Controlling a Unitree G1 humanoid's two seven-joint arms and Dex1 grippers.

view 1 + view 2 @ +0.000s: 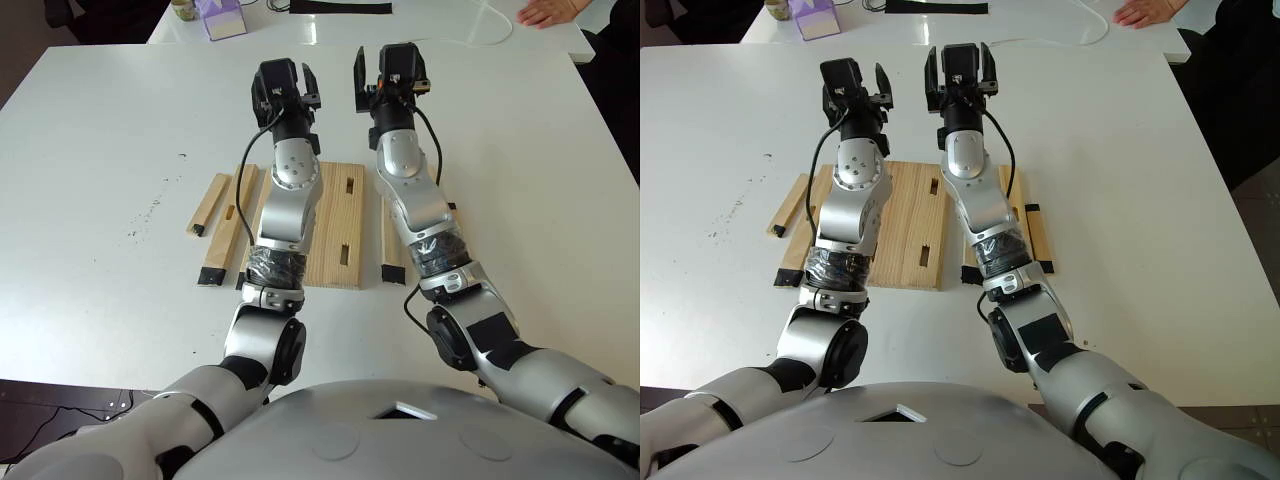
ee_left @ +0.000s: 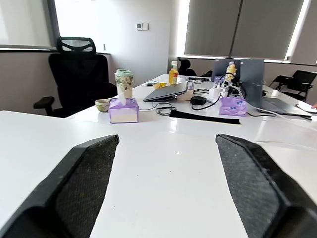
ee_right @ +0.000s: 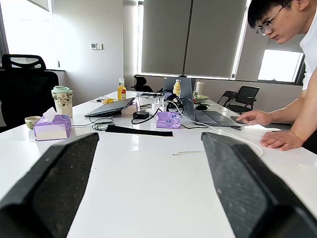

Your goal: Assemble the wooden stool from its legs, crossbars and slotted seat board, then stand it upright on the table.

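White tabletop (image 1: 100,150) carries pale slotted wooden seat board (image 1: 340,225) lying flat, near, under both forearms. Slim wooden leg and crossbar sticks (image 1: 212,203) flank it, apparently staged for assembly. Left pincer (image 1: 855,85) and right pincer (image 1: 958,62) spread, empty, farther out.

Both eye views are looking down from the head onto the table (image 1: 100,150) — overlapping almost wholly. Wrist cameras are skimming low across it, both facing the tissue box (image 2: 123,110).
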